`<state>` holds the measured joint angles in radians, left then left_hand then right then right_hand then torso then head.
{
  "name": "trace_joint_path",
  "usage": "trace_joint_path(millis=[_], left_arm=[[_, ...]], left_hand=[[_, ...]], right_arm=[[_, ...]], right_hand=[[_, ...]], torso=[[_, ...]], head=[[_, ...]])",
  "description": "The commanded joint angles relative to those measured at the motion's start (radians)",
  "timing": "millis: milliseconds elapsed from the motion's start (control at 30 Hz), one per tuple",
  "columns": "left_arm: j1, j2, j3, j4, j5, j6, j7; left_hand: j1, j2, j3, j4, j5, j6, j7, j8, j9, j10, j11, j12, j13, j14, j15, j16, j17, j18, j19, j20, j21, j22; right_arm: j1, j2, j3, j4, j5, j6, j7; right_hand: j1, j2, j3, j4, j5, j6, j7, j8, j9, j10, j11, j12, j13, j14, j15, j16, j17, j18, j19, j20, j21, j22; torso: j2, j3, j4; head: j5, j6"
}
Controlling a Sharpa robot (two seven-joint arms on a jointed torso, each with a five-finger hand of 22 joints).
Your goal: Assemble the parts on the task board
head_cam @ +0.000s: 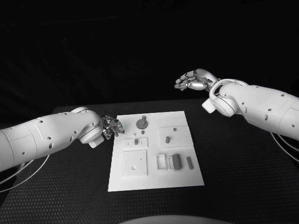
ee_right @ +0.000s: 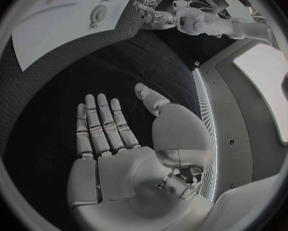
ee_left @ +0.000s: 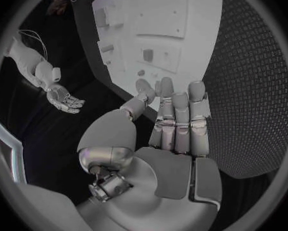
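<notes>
I take this for a robotics lab or test bench rather than any home or shop; the black table has a dark textured mat and carries a single white task board with small grey parts set in neat recesses, laid out like a trial fixture; the surroundings are blacked out behind it; cables trail off beside the table on my right arm's side; in my right wrist view I see a pale panelled frame and what looks like equipment racks, too small to identify.
</notes>
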<state>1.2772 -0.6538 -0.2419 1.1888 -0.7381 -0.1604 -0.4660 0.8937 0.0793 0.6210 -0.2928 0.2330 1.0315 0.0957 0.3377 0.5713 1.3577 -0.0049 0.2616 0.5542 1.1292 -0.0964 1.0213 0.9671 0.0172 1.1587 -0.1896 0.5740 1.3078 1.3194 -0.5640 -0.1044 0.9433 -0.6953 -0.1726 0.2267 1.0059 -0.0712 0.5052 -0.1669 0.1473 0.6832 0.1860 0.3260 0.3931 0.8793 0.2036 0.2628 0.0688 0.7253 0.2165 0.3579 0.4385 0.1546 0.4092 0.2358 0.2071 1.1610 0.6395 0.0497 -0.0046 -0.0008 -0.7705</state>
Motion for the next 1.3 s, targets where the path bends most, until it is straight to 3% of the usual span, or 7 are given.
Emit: trace_joint_path(millis=[33, 267, 500, 767, 1300], left_arm=[[-0.006, 0.003, 0.0, 0.01, -0.012, -0.03, -0.018], [-0.021, 0.017, 0.0, 0.017, -0.037, -0.014, -0.022], [-0.038, 0.034, 0.001, 0.006, -0.061, -0.005, -0.024], [-0.052, 0.051, 0.001, -0.012, -0.081, 0.017, -0.024], [-0.061, 0.058, 0.001, -0.022, -0.094, 0.053, -0.031]], left_hand=[[-0.005, -0.004, 0.005, 0.001, 0.006, 0.04, -0.011, 0.004, 0.027, -0.001, 0.002, 0.004, 0.001, 0.007, 0.0, 0.007, 0.002, 0.048, 0.008, -0.002, 0.006, 0.019], [-0.005, -0.005, 0.006, 0.001, 0.011, 0.042, -0.012, 0.005, 0.028, 0.001, 0.001, 0.005, 0.002, 0.008, 0.0, 0.008, 0.005, 0.048, 0.008, -0.003, 0.007, 0.02], [-0.012, -0.006, 0.007, 0.0, 0.049, 0.052, -0.016, 0.008, 0.031, 0.009, -0.003, 0.008, 0.007, 0.014, -0.002, 0.012, 0.016, 0.048, 0.012, -0.005, 0.013, 0.022], [-0.015, -0.007, 0.007, 0.0, 0.053, 0.054, -0.017, 0.008, 0.031, 0.011, -0.003, 0.009, 0.008, 0.015, -0.003, 0.013, 0.018, 0.048, 0.012, -0.005, 0.014, 0.022], [-0.02, -0.008, 0.006, 0.001, 0.057, 0.058, -0.019, 0.01, 0.033, 0.014, -0.005, 0.01, 0.009, 0.018, -0.002, 0.013, 0.021, 0.048, 0.014, -0.006, 0.016, 0.021]], right_arm=[[0.0, 0.001, 0.0, -0.002, -0.002, 0.011, 0.006], [0.0, 0.005, 0.0, -0.002, -0.002, 0.012, 0.006], [-0.001, 0.005, 0.0, -0.003, -0.002, 0.013, 0.006], [-0.002, 0.005, 0.0, -0.002, -0.002, 0.014, 0.006], [-0.003, 0.002, 0.0, 0.003, -0.002, 0.013, 0.007]], right_hand=[[0.003, -0.003, -0.002, 0.005, 0.0, -0.008, 0.037, 0.005, -0.002, 0.007, -0.001, -0.004, 0.0, 0.008, -0.001, -0.004, 0.001, -0.006, 0.006, 0.001, -0.004, 0.002], [0.003, -0.003, -0.002, 0.006, 0.0, -0.008, 0.037, 0.006, -0.002, 0.007, -0.001, -0.005, 0.0, 0.008, -0.001, -0.004, 0.002, -0.006, 0.006, 0.001, -0.004, 0.002], [0.003, -0.003, -0.002, 0.006, 0.0, -0.008, 0.037, 0.006, -0.003, 0.007, -0.001, -0.005, 0.0, 0.008, -0.001, -0.005, 0.002, -0.006, 0.006, 0.001, -0.005, 0.002], [0.003, -0.003, -0.002, 0.006, 0.0, -0.008, 0.037, 0.006, -0.003, 0.007, -0.001, -0.006, 0.0, 0.008, -0.001, -0.005, 0.002, -0.006, 0.006, 0.001, -0.006, 0.003], [0.003, -0.003, -0.003, 0.007, 0.0, -0.008, 0.037, 0.007, -0.004, 0.007, -0.001, -0.006, 0.0, 0.008, -0.001, -0.005, 0.002, -0.006, 0.007, 0.001, -0.007, 0.003]], torso=[[0.001, -0.001, -0.0001], [0.002, -0.001, -0.0011], [0.002, -0.0005, -0.0003], [0.003, -0.0004, -0.0011], [0.003, -0.0001, -0.0006]], head=[[0.0, -0.002], [0.0, -0.003], [-0.003, -0.006], [-0.006, -0.009], [-0.008, -0.016]])
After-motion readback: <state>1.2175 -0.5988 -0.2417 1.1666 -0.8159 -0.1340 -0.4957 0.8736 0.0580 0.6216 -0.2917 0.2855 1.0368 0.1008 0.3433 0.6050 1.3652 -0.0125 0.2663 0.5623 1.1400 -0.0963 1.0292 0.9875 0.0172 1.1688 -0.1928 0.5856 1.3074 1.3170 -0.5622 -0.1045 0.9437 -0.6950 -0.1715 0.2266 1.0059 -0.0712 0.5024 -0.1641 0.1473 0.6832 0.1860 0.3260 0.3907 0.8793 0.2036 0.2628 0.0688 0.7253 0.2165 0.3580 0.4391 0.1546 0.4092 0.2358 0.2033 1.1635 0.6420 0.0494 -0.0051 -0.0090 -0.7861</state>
